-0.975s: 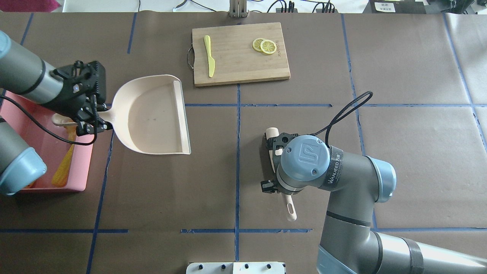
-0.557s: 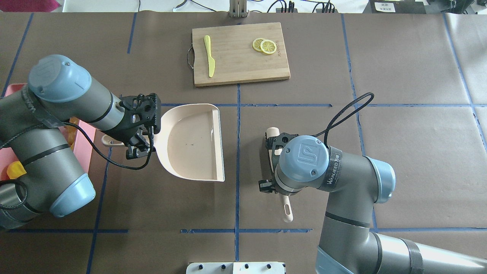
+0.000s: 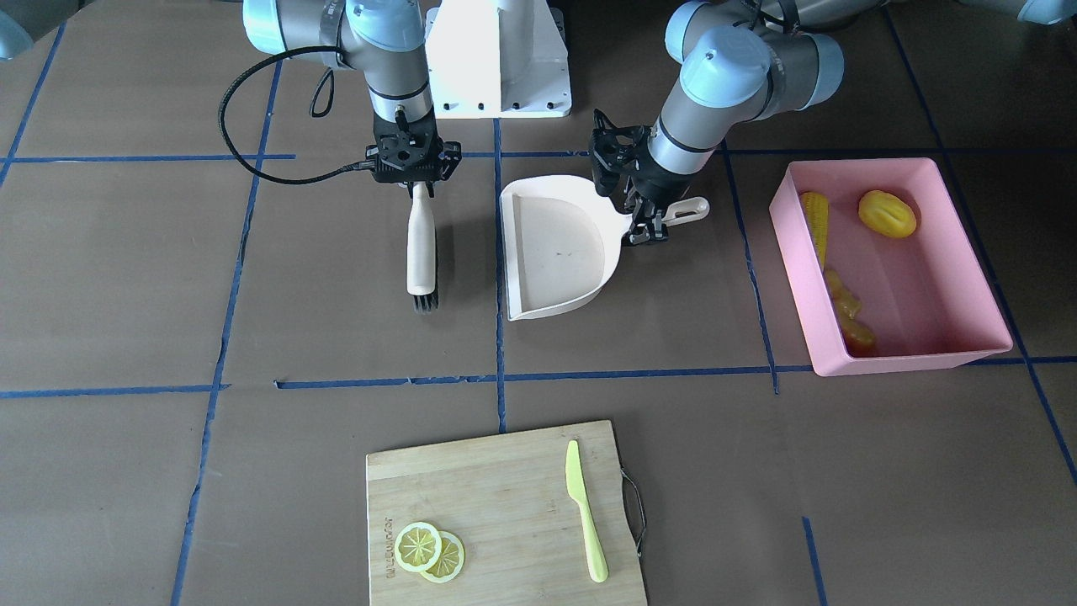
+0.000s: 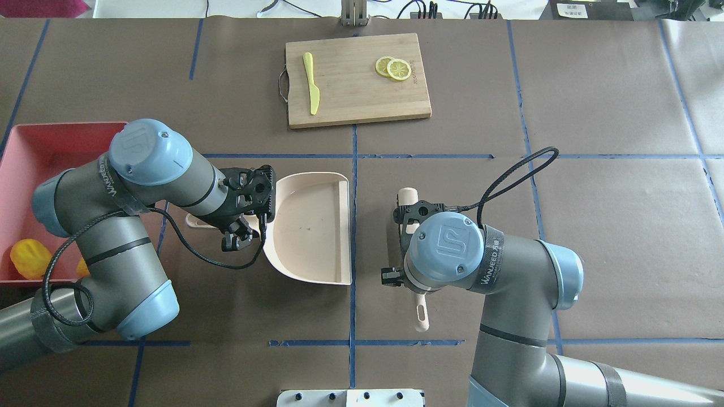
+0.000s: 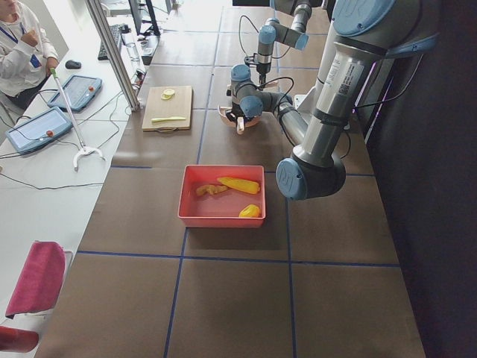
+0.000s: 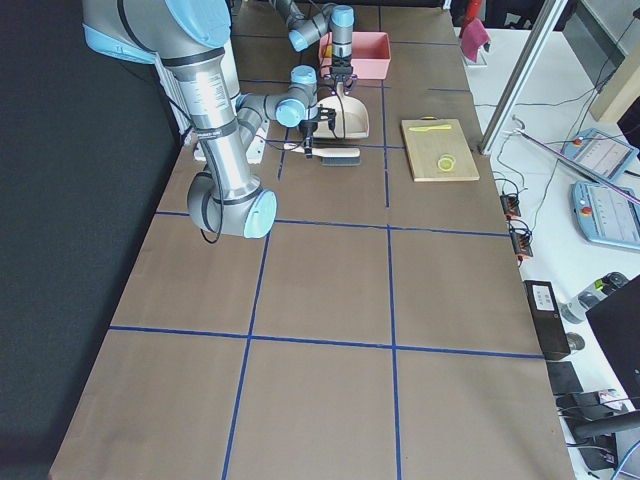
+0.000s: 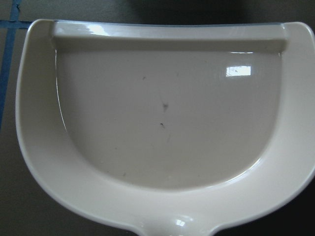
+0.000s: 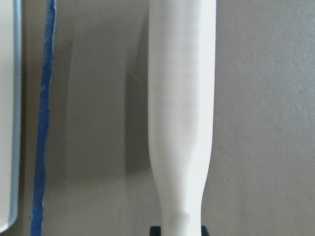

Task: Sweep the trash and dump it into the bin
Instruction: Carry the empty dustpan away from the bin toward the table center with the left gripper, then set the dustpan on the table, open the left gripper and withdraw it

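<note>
The pink bin [image 3: 930, 290] stands at the table's left end, and it also shows in the overhead view [image 4: 45, 152]. In it lie the corn cob [image 3: 814, 225], the lemon-like fruit [image 3: 887, 212] and the ginger root [image 3: 846, 318]. My left gripper [image 3: 646, 224] is shut on the handle of the cream dustpan [image 3: 559, 252], which is held empty just above the table near its middle [image 7: 162, 113]. My right gripper [image 3: 418, 181] is shut on the handle of a cream brush [image 3: 421, 252], whose bristles rest on the table just right of the dustpan's open edge.
A wooden cutting board [image 3: 496, 513] with a pale green knife [image 3: 585, 513] and lemon slices [image 3: 429, 551] lies at the far side of the table. The white robot base [image 3: 496, 59] stands between the arms.
My left arm has carried the empty dustpan away from the bin, rightward to the table's middle, close to the brush. The right arm has shifted only slightly.
</note>
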You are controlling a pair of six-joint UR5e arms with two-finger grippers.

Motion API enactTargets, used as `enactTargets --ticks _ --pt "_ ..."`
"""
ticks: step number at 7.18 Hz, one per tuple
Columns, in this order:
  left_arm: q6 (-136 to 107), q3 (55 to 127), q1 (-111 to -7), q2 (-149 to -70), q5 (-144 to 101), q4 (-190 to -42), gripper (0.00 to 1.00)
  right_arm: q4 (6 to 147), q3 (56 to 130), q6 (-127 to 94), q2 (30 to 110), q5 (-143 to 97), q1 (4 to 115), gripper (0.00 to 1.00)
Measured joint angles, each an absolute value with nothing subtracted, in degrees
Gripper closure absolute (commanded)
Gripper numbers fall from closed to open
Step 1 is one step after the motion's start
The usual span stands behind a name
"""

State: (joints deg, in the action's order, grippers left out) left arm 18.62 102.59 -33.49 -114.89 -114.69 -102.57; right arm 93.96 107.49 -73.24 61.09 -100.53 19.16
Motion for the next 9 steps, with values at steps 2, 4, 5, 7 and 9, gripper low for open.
enactTargets --ticks 2,4,5,7,9 --pt "18.7 100.4 -33.1 -114.9 -114.3 -104.7 0.83 94.0 107.5 -73.2 61.1 -100.3 18.9 1.0" --pt "18.7 99.7 -32.8 -114.9 -114.0 -105.9 0.01 94.0 107.5 -73.3 61.2 -100.3 18.7 1.0" --pt "18.6 99.5 -32.5 -114.9 -113.0 -106.7 0.0 94.0 107.5 -73.2 61.2 -100.3 18.6 1.0" --pt "18.3 99.7 -31.5 -114.7 -109.4 -109.3 0.0 94.0 107.3 -73.2 61.2 -100.3 18.4 1.0" --pt "18.1 102.6 -31.8 -114.2 -108.2 -109.5 0.0 94.0 107.2 -73.1 61.2 -100.3 18.3 1.0"
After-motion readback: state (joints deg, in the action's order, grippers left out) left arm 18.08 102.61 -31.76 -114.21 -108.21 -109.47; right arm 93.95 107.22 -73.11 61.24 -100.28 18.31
